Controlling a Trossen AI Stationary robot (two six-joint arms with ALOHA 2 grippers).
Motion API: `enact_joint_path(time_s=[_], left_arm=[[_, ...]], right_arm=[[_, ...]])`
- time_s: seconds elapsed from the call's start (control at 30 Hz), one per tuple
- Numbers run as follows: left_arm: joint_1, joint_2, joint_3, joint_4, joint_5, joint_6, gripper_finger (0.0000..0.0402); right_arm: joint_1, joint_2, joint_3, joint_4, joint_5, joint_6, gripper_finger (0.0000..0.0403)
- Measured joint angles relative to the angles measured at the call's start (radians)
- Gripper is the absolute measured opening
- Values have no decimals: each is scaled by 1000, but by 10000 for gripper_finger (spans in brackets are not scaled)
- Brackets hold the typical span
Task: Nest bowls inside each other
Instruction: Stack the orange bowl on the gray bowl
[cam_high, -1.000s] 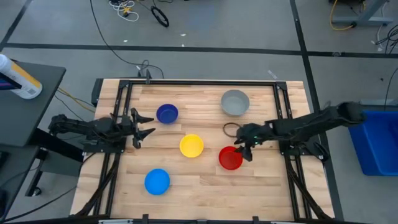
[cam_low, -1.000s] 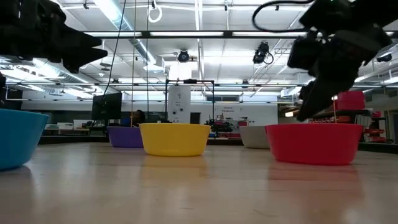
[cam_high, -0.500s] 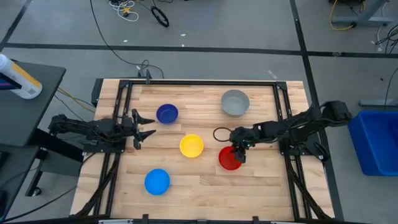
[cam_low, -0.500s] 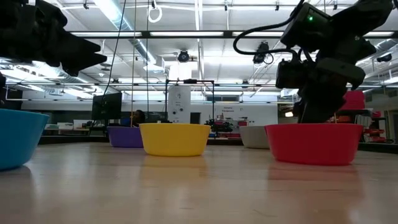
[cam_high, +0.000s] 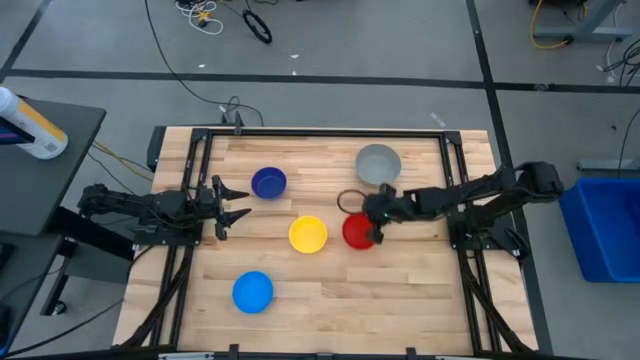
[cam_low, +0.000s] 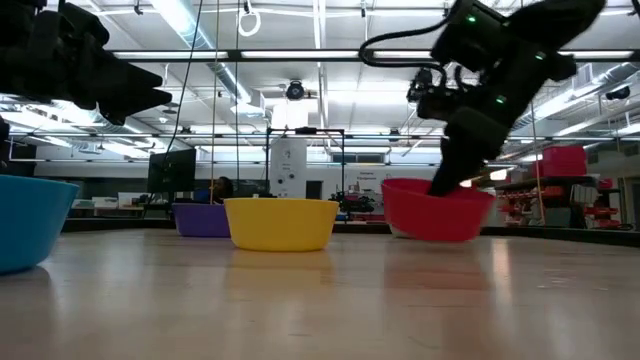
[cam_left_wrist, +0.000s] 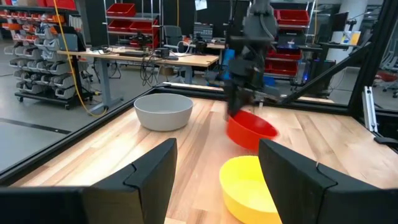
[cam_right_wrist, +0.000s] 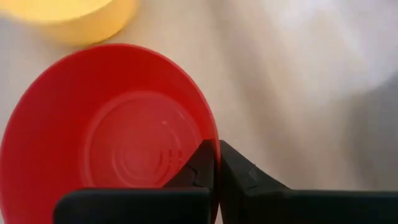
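Five bowls are on the wooden table: dark blue (cam_high: 268, 183), yellow (cam_high: 308, 234), light blue (cam_high: 252, 291), grey (cam_high: 378, 164) and red (cam_high: 357, 231). The red bowl (cam_low: 437, 212) sits tilted just right of the yellow one (cam_low: 281, 222). My right gripper (cam_high: 377, 231) is shut on it and reaches in from the table's right. At the table's left side, my left gripper (cam_high: 226, 201) hangs level and open, with nothing between its fingers (cam_left_wrist: 155, 177). The other four bowls rest upright on their bases. My right gripper pinches the red bowl's rim (cam_right_wrist: 216, 138) on the bowl's right side, with one finger (cam_right_wrist: 200, 163) inside the bowl and the other (cam_right_wrist: 237, 169) outside. The fingers slant down from the table's right. The bowl hangs tilted; whether its base still touches the table I cannot tell.
Black frame rails (cam_high: 452, 170) run along the table's left and right sides. The grey bowl (cam_left_wrist: 163, 111) stands close behind the red one. A blue bin (cam_high: 606, 228) stands off the table's right edge. Bare wood lies between the light blue bowl and the near right corner.
My right gripper has dropped over the red bowl's rim, shut on it, and moved with it toward the far edge and left, closer to the yellow bowl. The red bowl has gone from standing upright to tilted.
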Motion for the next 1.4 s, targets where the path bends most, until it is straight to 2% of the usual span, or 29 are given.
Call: enact_joint_path(time_s=[0.23,0.37,0.5,0.6,0.73,0.87,1.23,1.3,1.4], left_arm=[[0,0,0,-1,-7,-3,233],[0,0,0,-2,-7,-4,233],[0,0,0,-3,-7,-4,233],[0,2,0,-3,-10,-4,233],[0,5,0,-2,-20,-3,233],[0,5,0,-2,-22,-4,233],[0,5,0,-2,-26,-4,233],[0,5,0,-3,-27,-4,233],[0,5,1,-7,-30,-4,233]], right_arm=[[-154,-7,217,-146,143,-222,2],[-288,-29,282,-188,158,-330,2],[-459,-49,283,-253,141,-385,2],[-580,-50,268,-261,64,-400,2],[-679,-50,228,-199,-49,-415,2],[-719,-17,192,-187,-137,-389,2],[-707,140,157,-156,-194,-320,2],[-707,148,157,-144,-197,-312,11],[-707,148,157,-108,-191,-313,49]])
